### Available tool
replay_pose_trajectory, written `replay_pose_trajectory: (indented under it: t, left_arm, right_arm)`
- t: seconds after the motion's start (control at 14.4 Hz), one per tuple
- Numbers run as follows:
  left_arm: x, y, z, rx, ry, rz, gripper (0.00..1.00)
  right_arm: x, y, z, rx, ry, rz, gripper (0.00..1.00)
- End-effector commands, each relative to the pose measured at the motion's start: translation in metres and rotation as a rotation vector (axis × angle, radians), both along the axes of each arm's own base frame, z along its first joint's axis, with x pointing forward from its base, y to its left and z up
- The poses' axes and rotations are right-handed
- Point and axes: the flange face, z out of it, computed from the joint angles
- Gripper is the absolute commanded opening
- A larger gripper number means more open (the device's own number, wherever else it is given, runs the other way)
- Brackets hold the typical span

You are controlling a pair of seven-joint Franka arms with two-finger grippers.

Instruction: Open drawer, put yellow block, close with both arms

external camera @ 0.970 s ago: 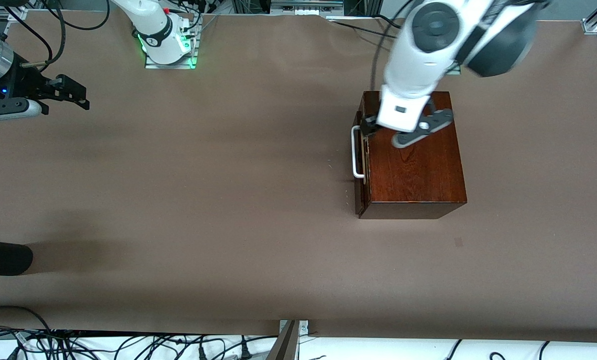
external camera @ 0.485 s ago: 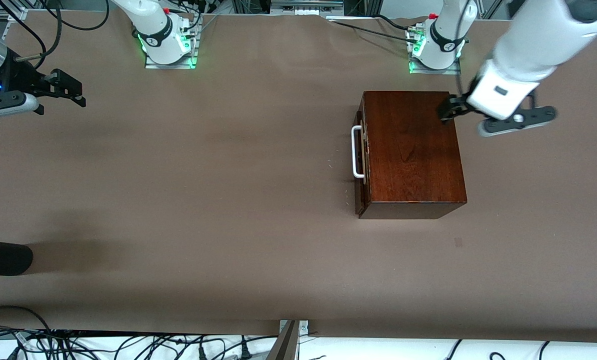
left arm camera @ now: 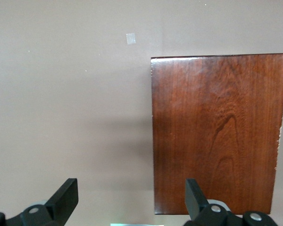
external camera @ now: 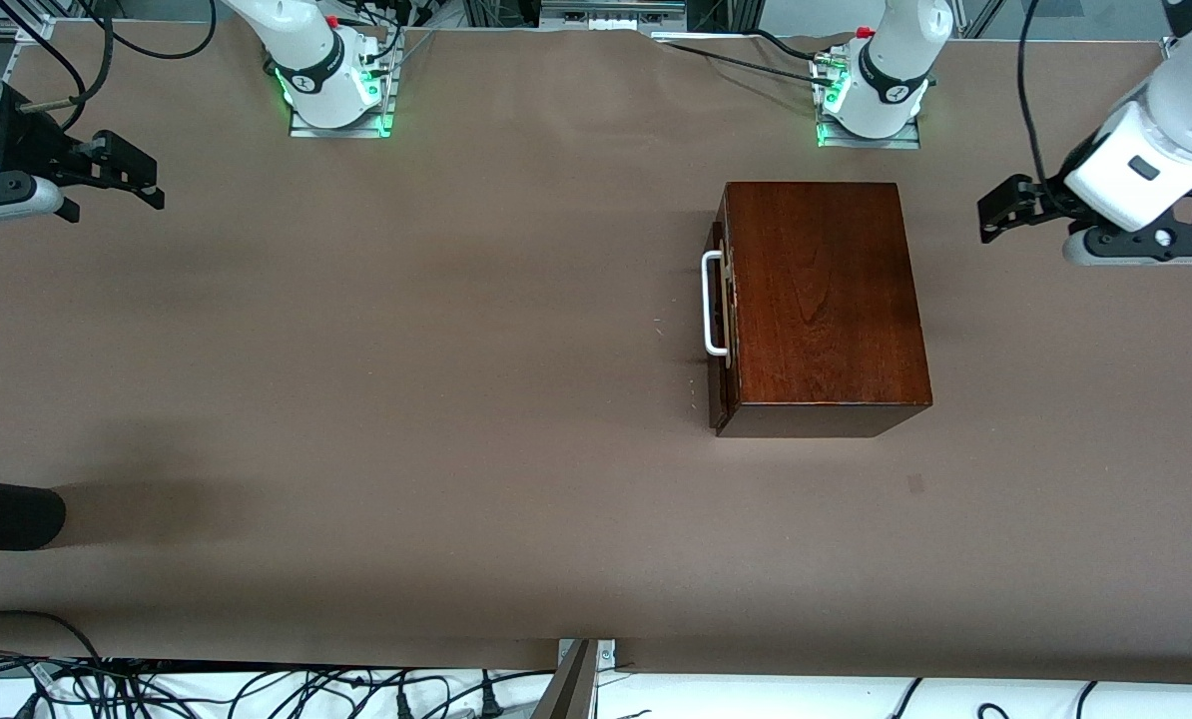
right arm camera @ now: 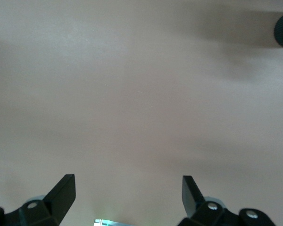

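Presently, starting at the right arm's end of the table (external camera: pixel 456 350): right gripper (external camera: pixel 152 185) up over bare surface, fingers spread wide, nothing between them. Well apart from the box; judged parked there to stay out of the way, waiting. Nearer the front camera at that same end, a dark rounded object (external camera: pixel 7 514) poking in at the table's edge; cannot tell what it is.

Toward the left arm's end: dark wooden box (external camera: pixel 826 290) flat on the table, the drawer (external camera: pixel 724 330) pushed fully in, front flush with the box. White handle (external camera: pixel 714 305) facing the right arm's end, so a pull would run out over open table.

No sign of the yellow block in any view. Either inside the shut drawer or out of frame; cannot tell which. If inside, task judged as good as done.

Last, left gripper (external camera: pixel 990 215) up over the table just beside the box, on the side away from the handle. Fingers wide apart, empty. Wrist view looking down on the box lid. Touching nothing.
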Motion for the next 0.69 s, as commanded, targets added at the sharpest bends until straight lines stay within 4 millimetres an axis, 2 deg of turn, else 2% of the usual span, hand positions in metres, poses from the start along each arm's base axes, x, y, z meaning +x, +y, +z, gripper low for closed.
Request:
replay_pose_trajectory:
  t: [0.0,0.14,0.62]
  left_arm:
    - [-0.0103,0.0089,0.0064,-0.024,0.012,-0.019,1.00]
    - [-0.0115,0.0041,0.0096,-0.029,0.011,-0.021,1.00]
    - [-0.0100,0.0071,0.0107,-0.031,0.003,-0.013,1.00]
  right_arm:
    - [-0.0195,-0.0013,0.0196,-0.030,-0.024,-0.011,1.00]
    - [-0.0271,-0.0023,0.0166,-0.029,-0.039,-0.015,1.00]
    - [-0.0195,-0.0045,0.0207,-0.019,-0.042,-0.021,1.00]
